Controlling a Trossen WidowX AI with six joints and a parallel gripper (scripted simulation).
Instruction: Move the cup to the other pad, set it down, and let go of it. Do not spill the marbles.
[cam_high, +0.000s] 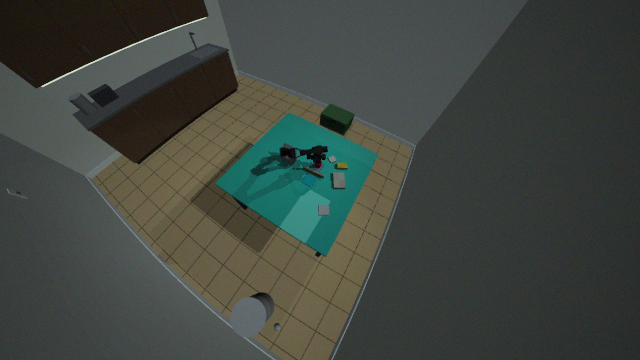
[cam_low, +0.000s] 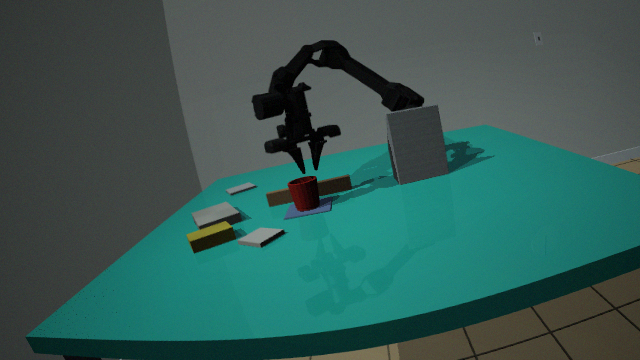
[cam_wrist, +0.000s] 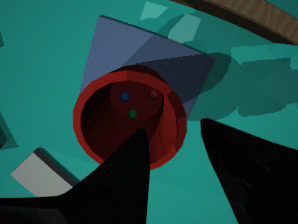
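Red cup (cam_low: 303, 193) on purple pad (cam_low: 309, 208); gripper (cam_low: 309, 166) above, part-open, holding nothing

No legible text, label, brand, number or sign is found in any view. The surfaces inspected carry no readable marking at this resolution.

Yellow block (cam_low: 210, 236), wooden bar (cam_low: 332, 186), grey slabs
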